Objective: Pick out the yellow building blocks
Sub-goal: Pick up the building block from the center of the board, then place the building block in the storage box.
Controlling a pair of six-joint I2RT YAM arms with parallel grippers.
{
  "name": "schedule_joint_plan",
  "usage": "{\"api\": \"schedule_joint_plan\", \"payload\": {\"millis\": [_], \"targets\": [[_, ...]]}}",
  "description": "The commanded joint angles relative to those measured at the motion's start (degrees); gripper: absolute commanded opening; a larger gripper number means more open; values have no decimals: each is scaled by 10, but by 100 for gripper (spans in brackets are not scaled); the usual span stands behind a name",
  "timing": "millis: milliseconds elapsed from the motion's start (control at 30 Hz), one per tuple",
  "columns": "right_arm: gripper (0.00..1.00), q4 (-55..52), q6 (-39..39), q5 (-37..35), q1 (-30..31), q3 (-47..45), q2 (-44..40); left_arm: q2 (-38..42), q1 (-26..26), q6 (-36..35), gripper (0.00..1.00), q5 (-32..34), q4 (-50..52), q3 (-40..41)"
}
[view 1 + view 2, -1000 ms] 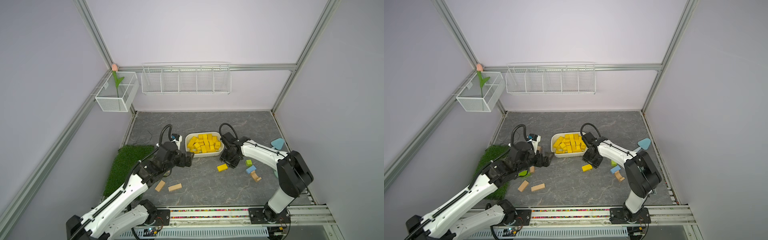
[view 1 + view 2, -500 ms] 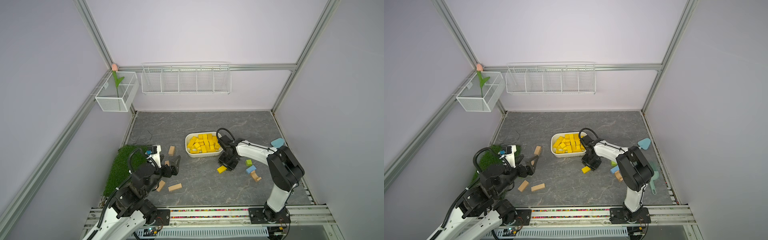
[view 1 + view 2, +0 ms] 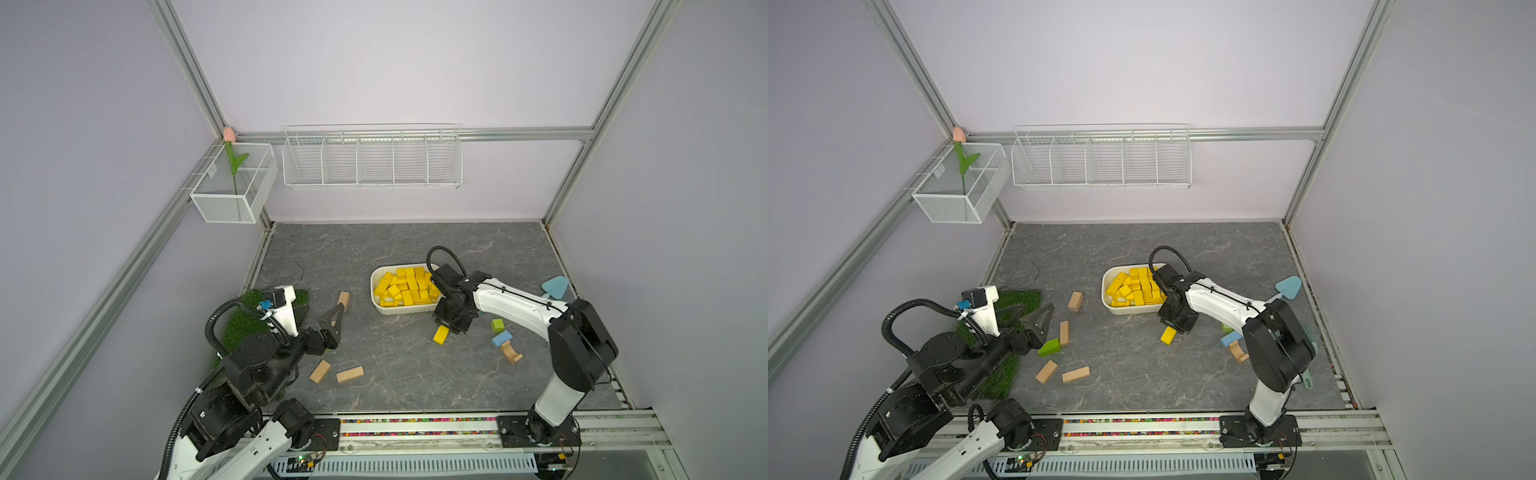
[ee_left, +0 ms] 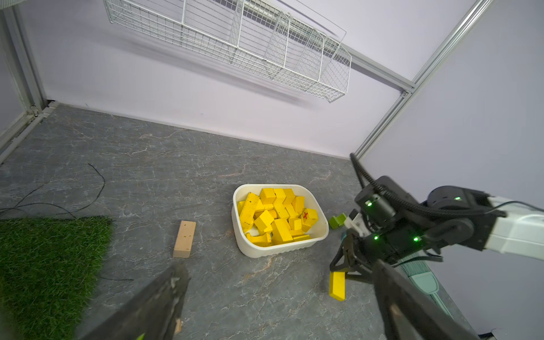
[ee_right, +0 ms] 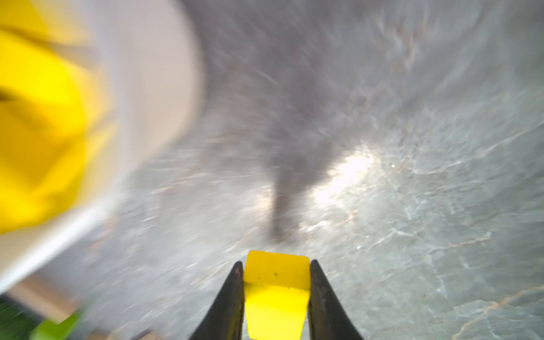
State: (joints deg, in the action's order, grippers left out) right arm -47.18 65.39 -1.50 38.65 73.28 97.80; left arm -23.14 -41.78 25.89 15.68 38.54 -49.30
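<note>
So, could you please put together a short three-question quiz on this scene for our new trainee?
1. True or false: the right gripper has its jaws on either side of a loose yellow block.
2. The piled blocks in the white tub are: A green; B yellow; C blue.
3. Fill in: the jaws of the left gripper stand ___.
Key: 1 true; 2 B; 3 open.
</note>
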Motion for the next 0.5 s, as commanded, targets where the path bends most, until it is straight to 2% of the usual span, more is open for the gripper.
{"api": "schedule_joint_plan", "payload": {"millis": [0, 167, 267, 367, 433, 467], "targets": [[28, -26, -52, -39, -14, 71, -29, -12, 0, -15, 100, 37, 12, -4], [30, -20, -98, 15, -52, 163, 47, -65, 0, -47, 100, 97, -9, -9], [37, 8, -137, 61, -54, 203, 93, -71, 0, -80, 100, 154, -43, 15], [55, 38, -170, 96, -57, 215, 109, -41, 0, -112, 100, 203, -96, 58], [78, 36, -212, 85, -65, 216, 93, -10, 0, -139, 100, 225, -128, 90], [85, 26, -233, 64, -71, 215, 80, 3, 1, -144, 100, 231, -133, 100]]}}
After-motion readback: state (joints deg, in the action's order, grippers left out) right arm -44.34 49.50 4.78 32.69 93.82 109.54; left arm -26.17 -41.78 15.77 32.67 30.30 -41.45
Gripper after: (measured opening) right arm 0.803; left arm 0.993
